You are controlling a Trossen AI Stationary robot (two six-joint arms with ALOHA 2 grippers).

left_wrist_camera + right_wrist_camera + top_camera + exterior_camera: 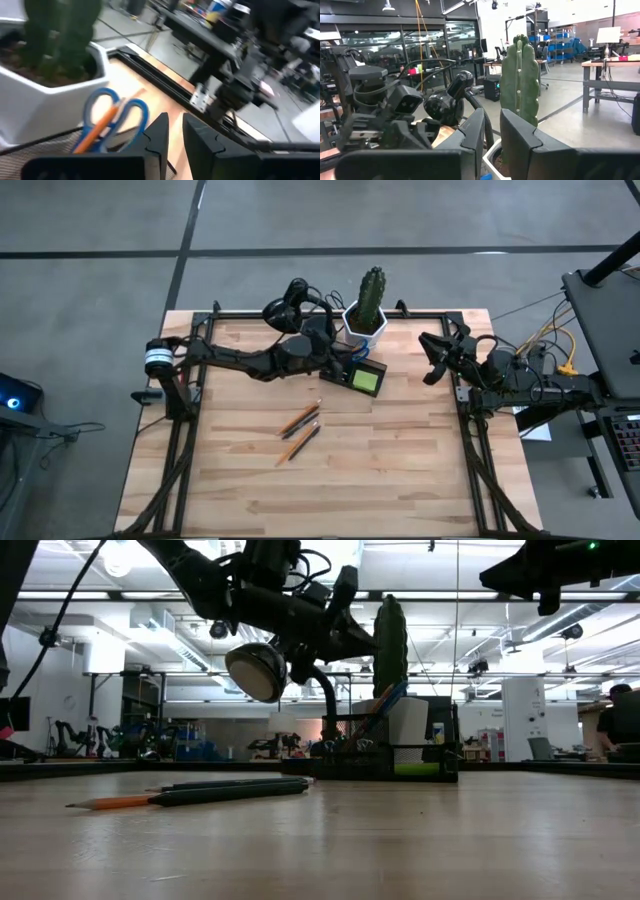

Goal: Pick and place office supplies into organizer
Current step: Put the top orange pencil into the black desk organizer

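The dark mesh organizer (pixel 352 367) stands at the table's far middle, in front of the cactus pot. A lime-green sticky pad (pixel 367 380) lies in it. Blue-handled scissors (pixel 115 112) and an orange pencil (pixel 97 130) stand in it, leaning on its wall. Loose pencils and pens (pixel 300 430) lie flat on the wood nearer the front, also in the low view (pixel 200 792). My left gripper (pixel 175 122) hovers just above the organizer's left end (pixel 342 370), slightly open, with nothing between its fingers. My right gripper (pixel 433 362) waits raised at the table's right edge, slightly open and empty (pixel 491 117).
A white hexagonal pot with a tall cactus (pixel 368 310) stands right behind the organizer. A black desk lamp (pixel 290 308) is to its left, its head (pixel 258 672) hanging over the table. Black frame rails run along the table's edges. Bare wood lies toward the front.
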